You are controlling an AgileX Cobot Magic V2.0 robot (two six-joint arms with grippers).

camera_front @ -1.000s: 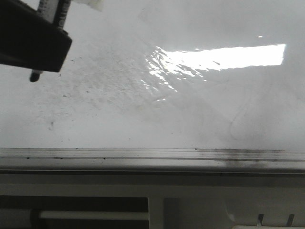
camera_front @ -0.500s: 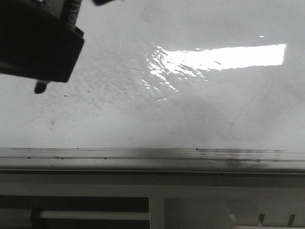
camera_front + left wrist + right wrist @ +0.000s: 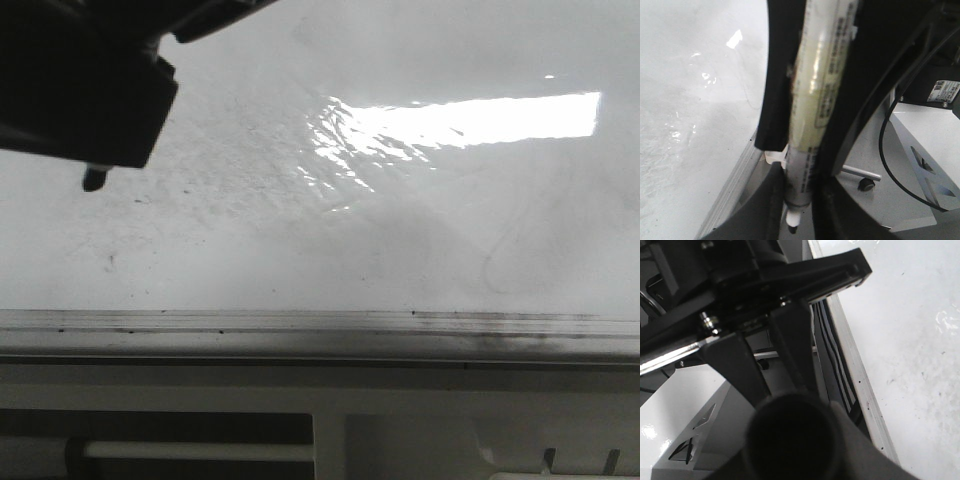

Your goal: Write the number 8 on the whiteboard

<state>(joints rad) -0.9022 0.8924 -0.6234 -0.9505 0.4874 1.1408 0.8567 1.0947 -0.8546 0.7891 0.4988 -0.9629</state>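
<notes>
The whiteboard [image 3: 400, 220] fills the front view, smudged grey with black specks and a bright glare [image 3: 470, 118]. No black number 8 shows on it, only a faint grey erased curve [image 3: 497, 262]. My left gripper [image 3: 90, 150] is at the board's far left, shut on a white marker [image 3: 817, 95]. The marker's dark tip [image 3: 93, 178] points down at the board, and I cannot tell if it touches. My right gripper [image 3: 790, 450] is beside the board's rail [image 3: 860, 385], with a dark round cap [image 3: 790, 437] between its fingers.
A pale metal rail [image 3: 320, 325] runs along the board's near edge, with a white frame and a bar [image 3: 190, 452] below it. Off the board's edge in the left wrist view are black cables [image 3: 890, 150] and a caster wheel [image 3: 866, 184].
My left gripper and the marker have moved a little to the right and nearer the camera over the board. No new line has appeared.
</notes>
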